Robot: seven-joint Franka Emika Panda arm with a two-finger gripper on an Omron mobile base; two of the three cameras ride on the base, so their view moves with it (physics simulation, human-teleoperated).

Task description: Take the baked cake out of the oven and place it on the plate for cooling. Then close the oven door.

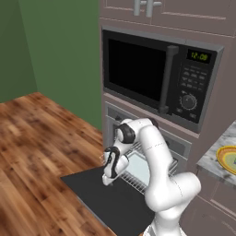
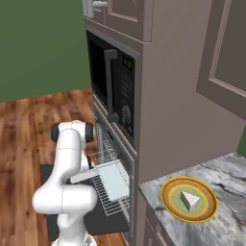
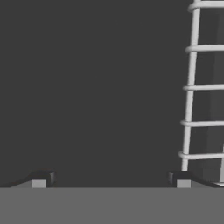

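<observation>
The oven (image 1: 182, 146) stands open under the black microwave. Its dark oven door (image 1: 99, 196) lies dropped flat, also seen from the other side (image 2: 103, 218). The wire rack (image 2: 111, 202) is pulled out over the door and carries a pale tray (image 2: 114, 180). A wedge of cake (image 2: 190, 199) lies on the yellow-rimmed plate (image 2: 173, 207) on the counter. My gripper (image 1: 107, 181) points down just above the door, at the rack's left edge. In the hand view my gripper (image 3: 110, 180) is open with nothing between its fingers, facing the dark door, with the rack's bars (image 3: 190, 87) to the right.
The black microwave (image 1: 138, 69) with a vertical handle sits above the oven. The marble counter (image 2: 226, 178) runs to the right of the oven column, with cabinets above it. Wooden floor (image 1: 37, 147) spreads to the left, before a green wall.
</observation>
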